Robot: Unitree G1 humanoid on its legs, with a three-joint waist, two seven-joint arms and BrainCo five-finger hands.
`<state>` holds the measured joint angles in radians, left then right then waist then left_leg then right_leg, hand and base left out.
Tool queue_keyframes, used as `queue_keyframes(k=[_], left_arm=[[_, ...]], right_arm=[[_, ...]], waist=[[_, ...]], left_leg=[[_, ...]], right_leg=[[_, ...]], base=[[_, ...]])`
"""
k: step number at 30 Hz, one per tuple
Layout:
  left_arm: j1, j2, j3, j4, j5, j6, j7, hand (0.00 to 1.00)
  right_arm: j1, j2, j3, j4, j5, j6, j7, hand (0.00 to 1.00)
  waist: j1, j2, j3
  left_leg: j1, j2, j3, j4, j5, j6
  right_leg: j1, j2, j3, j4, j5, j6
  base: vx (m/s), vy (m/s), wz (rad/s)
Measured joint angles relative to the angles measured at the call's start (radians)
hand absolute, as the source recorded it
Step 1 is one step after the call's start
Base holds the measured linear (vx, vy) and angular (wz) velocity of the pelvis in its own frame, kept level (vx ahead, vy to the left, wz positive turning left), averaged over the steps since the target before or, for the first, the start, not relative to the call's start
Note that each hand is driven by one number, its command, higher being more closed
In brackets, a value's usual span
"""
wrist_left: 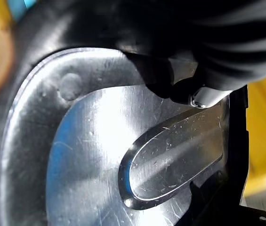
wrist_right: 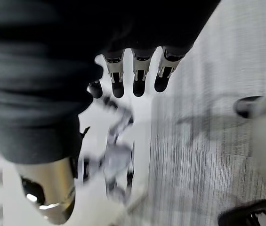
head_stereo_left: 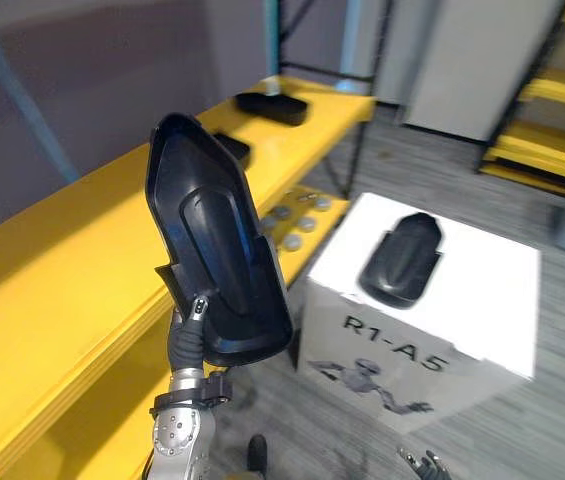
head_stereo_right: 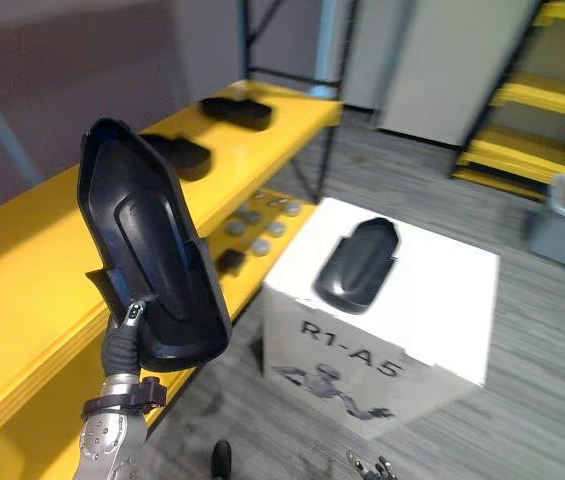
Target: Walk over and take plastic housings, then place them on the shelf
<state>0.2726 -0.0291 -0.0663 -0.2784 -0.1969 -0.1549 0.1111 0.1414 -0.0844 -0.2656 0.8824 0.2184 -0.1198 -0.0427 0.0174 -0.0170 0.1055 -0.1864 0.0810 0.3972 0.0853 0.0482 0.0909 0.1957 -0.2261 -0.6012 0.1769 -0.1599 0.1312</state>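
The left hand (head_stereo_left: 198,312) is clamped on the lower rim of a black boat-shaped plastic housing (head_stereo_left: 217,250). Its thumb hooks over the rim from the hollow side, and the rest of the hand is hidden behind the shell. The housing stands upright above the hand, hollow face toward the camera, pointed end up.

Just to the hand's left runs the front edge of a long yellow shelf board (head_stereo_left: 72,270). The housing's upper part overlaps that edge in the head views; whether it is over the board or short of it I cannot tell. Beside the hand the board is open yellow surface, and farther along it lie two more black housings (head_stereo_left: 272,105).

To the hand's right stands a white cardboard box with black print (head_stereo_left: 482,290), with grey carpet floor (head_stereo_left: 552,400) beyond it. A second black plastic housing (head_stereo_left: 402,258) lies dome-up on the box's top, well apart from the held one. Between hand and box, a lower yellow shelf (head_stereo_left: 297,262) carries small grey discs (head_stereo_left: 292,222).

The right hand (wrist_right: 138,77) hangs low near the box's printed side, fingers straight and slack, holding nothing.
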Motion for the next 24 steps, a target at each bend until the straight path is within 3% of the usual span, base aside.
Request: queue_keyframes(k=[2, 3, 5, 7, 8, 9, 10, 12, 13, 14, 16, 18, 19, 20, 21, 24], left_arm=[[-0.029, 0.01, -0.022, 0.027, -0.001, -0.015, -0.004, 1.0], [-0.049, 0.01, -0.04, 0.044, -0.007, -0.017, -0.005, 1.0], [-0.057, 0.02, -0.066, 0.056, -0.008, -0.017, -0.011, 1.0], [-0.081, 0.037, -0.094, 0.062, -0.005, -0.015, -0.02, 1.0], [-0.086, 0.041, -0.102, 0.063, -0.004, -0.015, -0.026, 1.0], [-0.089, 0.042, -0.105, 0.064, 0.006, -0.015, -0.029, 1.0], [-0.095, 0.043, -0.111, 0.066, 0.015, -0.016, -0.029, 1.0], [-0.143, 0.053, -0.121, 0.104, 0.026, -0.016, -0.026, 1.0], [-0.151, 0.053, -0.121, 0.113, 0.026, -0.016, -0.023, 1.0], [-0.157, 0.053, -0.125, 0.123, 0.026, -0.016, -0.008, 1.0], [-0.162, 0.05, -0.135, 0.121, 0.025, -0.02, 0.009, 1.0], [-0.163, 0.047, -0.153, 0.117, 0.026, -0.02, 0.016, 1.0], [-0.16, 0.044, -0.159, 0.106, 0.026, -0.02, 0.017, 1.0], [-0.158, 0.038, -0.159, 0.107, 0.026, -0.02, 0.018, 1.0], [-0.153, 0.022, -0.16, 0.105, 0.027, -0.02, 0.02, 1.0], [-0.155, -0.005, -0.16, 0.097, 0.03, -0.025, 0.021, 1.0]], right_arm=[[-0.039, -0.009, -0.001, 0.012, -0.026, 0.0, -0.008, 0.0], [-0.058, -0.025, -0.002, 0.015, -0.039, 0.002, -0.011, 0.0], [-0.07, -0.021, 0.003, 0.023, -0.055, 0.012, -0.014, 0.0], [-0.071, -0.01, 0.014, 0.038, -0.091, 0.031, -0.014, 0.0], [-0.065, -0.006, 0.015, 0.038, -0.091, 0.035, -0.014, 0.0], [-0.055, -0.005, 0.019, 0.038, -0.096, 0.038, -0.013, 0.0], [-0.05, -0.004, 0.028, 0.038, -0.104, 0.039, -0.012, 0.0], [-0.023, 0.009, 0.044, 0.035, -0.11, 0.039, -0.007, 0.0], [-0.014, 0.01, 0.048, 0.035, -0.11, 0.039, -0.007, 0.0], [0.018, 0.019, 0.052, 0.025, -0.11, 0.039, -0.006, 0.0], [0.051, 0.03, 0.051, 0.002, -0.109, 0.04, -0.006, 0.0], [0.092, 0.048, 0.051, -0.042, -0.108, 0.04, -0.006, 0.0], [0.105, 0.061, 0.051, -0.049, -0.108, 0.04, -0.006, 0.0], [0.105, 0.062, 0.05, -0.049, -0.108, 0.04, -0.006, 0.0], [0.105, 0.061, 0.05, -0.053, -0.108, 0.04, -0.006, 0.0], [0.1, 0.075, 0.052, -0.09, -0.108, 0.04, -0.006, 0.0]], waist=[[-0.001, -0.02, -0.003], [-0.004, 0.008, -0.001], [-0.009, -0.011, 0.004], [-0.018, -0.013, 0.008], [-0.022, -0.012, 0.007], [-0.032, -0.008, 0.008], [-0.042, 0.003, 0.005], [-0.062, -0.003, 0.017], [-0.063, -0.006, 0.023], [-0.064, -0.009, 0.023], [-0.064, -0.013, 0.023], [-0.063, -0.028, 0.014], [-0.045, -0.054, 0.006], [-0.042, -0.054, 0.005], [-0.032, -0.043, -0.004], [-0.022, -0.043, -0.025]], left_leg=[[-0.015, 0.001, 0.121, 0.033, -0.009, 0.002], [-0.033, 0.008, 0.139, 0.075, 0.009, 0.002], [-0.025, -0.046, 0.124, 0.083, -0.026, 0.006], [-0.024, -0.074, 0.087, 0.137, -0.083, 0.011], [-0.013, -0.081, 0.066, 0.147, -0.105, 0.014], [0.005, -0.084, 0.045, 0.145, -0.118, 0.018], [0.017, -0.081, 0.027, 0.142, -0.125, 0.017], [0.067, -0.095, -0.063, 0.11, -0.129, 0.011], [0.088, -0.1, -0.074, 0.1, -0.129, 0.01], [0.118, -0.117, -0.113, 0.094, -0.131, 0.008], [0.138, -0.138, -0.158, 0.094, -0.137, -0.001], [0.141, -0.159, -0.198, 0.107, -0.152, -0.014], [0.141, -0.173, -0.217, 0.126, -0.172, -0.025], [0.139, -0.169, -0.233, 0.145, -0.184, -0.029], [0.138, -0.14, -0.24, 0.17, -0.211, -0.06], [0.14, -0.07, -0.197, 0.195, -0.236, -0.073]], right_leg=[[0.01, -0.037, -0.015, -0.046, -0.027, 0.01], [0.021, -0.041, -0.026, -0.035, -0.041, 0.031], [0.042, -0.08, -0.017, -0.022, -0.039, 0.025], [0.024, -0.14, -0.007, 0.135, -0.016, 0.002], [0.003, -0.162, 0.012, 0.227, 0.003, -0.042], [-0.038, -0.178, 0.066, 0.34, 0.045, -0.116], [-0.077, -0.169, 0.14, 0.416, 0.026, -0.128], [-0.198, -0.039, 0.402, 0.512, -0.095, -0.101], [-0.222, -0.008, 0.46, 0.509, -0.115, -0.095], [-0.271, 0.056, 0.571, 0.467, -0.146, -0.072], [-0.326, 0.104, 0.671, 0.397, -0.149, -0.064], [-0.342, 0.105, 0.699, 0.288, -0.127, -0.067], [-0.34, 0.09, 0.692, 0.228, -0.042, -0.059], [-0.325, 0.088, 0.673, 0.225, -0.04, -0.037], [-0.287, 0.105, 0.639, 0.186, -0.033, -0.046], [-0.228, 0.139, 0.585, 0.112, -0.014, -0.072]], base=[[0.14, 0.096, 1.04], [0.16, 0.131, 0.64], [0.21, 0.137, 0.59], [0.24, 0.163, 0.61], [0.3, 0.219, 0.51], [0.25, 0.186, 0.44], [0.24, 0.16, 0.72], [0.24, 0.087, 0.96], [0.29, 0.022, 1.0], [0.23, -0.017, 0.79], [0.22, -0.086, 1.04], [0.18, -0.144, 1.07], [0.16, -0.16, 0.69], [0.21, -0.226, 0.65], [0.19, -0.221, 0.44], [0.17, -0.198, 0.32]])
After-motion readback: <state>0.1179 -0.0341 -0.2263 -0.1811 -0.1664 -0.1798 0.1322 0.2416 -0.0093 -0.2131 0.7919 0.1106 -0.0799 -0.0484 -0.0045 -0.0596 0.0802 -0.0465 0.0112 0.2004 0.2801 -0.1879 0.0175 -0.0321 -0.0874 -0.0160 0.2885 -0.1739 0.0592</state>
